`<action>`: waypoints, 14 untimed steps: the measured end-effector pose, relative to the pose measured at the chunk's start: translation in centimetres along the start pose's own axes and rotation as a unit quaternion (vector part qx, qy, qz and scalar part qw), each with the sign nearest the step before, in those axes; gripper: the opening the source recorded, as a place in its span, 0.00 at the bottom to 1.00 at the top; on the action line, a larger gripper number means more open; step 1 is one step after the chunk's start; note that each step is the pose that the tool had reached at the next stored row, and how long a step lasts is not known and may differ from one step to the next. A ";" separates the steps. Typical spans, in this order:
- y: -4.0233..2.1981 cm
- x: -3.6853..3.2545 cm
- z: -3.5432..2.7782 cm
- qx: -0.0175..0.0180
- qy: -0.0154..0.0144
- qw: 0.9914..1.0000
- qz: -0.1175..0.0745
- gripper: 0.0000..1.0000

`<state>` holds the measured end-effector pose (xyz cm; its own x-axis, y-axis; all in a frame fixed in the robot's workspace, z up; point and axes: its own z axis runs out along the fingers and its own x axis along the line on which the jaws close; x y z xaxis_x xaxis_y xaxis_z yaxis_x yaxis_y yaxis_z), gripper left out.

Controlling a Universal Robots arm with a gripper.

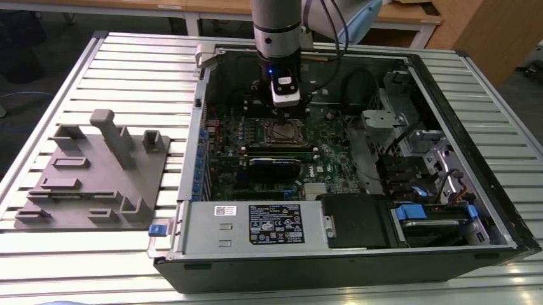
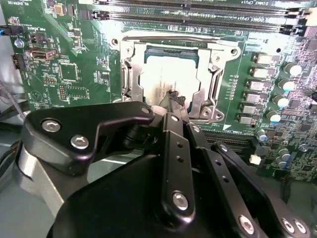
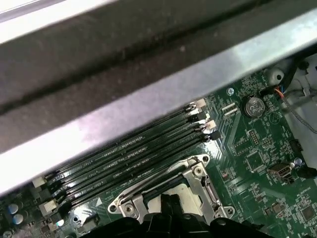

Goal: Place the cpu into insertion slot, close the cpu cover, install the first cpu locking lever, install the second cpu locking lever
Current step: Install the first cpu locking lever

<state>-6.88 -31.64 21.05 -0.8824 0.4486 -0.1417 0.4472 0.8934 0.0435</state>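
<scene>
I see my gripper [image 2: 173, 99] low over the cpu [image 2: 168, 79]. The cpu lies in the insertion slot [image 2: 130, 74]. My gripper's fingers are pinched together, holding nothing.

Looks like a robotics lab or test workshop: open black desktop computer case [image 1: 357, 190] lying on a ribbed aluminium slat workbench [image 1: 127, 76], grey 3D-printed-looking fixture plate [image 1: 93, 178] beside it, pale wooden desks [image 1: 407, 16] behind.

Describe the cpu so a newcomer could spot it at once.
Inside the open computer case, find the green motherboard. Below its long memory slots sits a silvery cpu cover, with the gripper right over it. The cpu is the dull silver square in the cover's cut-out, the only plain metal plate there.
</scene>
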 end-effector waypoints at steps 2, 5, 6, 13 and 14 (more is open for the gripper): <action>0.00 0.00 0.00 0.000 0.000 1.000 0.000 0.11; 0.03 -0.05 0.02 -0.001 0.000 1.000 -0.006 0.11; 0.05 -0.07 0.03 -0.001 0.001 1.000 -0.010 0.11; 0.14 -0.27 0.09 -0.005 0.003 0.999 -0.041 0.11; 0.16 -0.30 0.10 -0.006 0.003 0.999 -0.045 0.11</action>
<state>-6.53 -31.64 21.00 -0.9200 0.3662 -0.1399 0.3639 0.9305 0.0425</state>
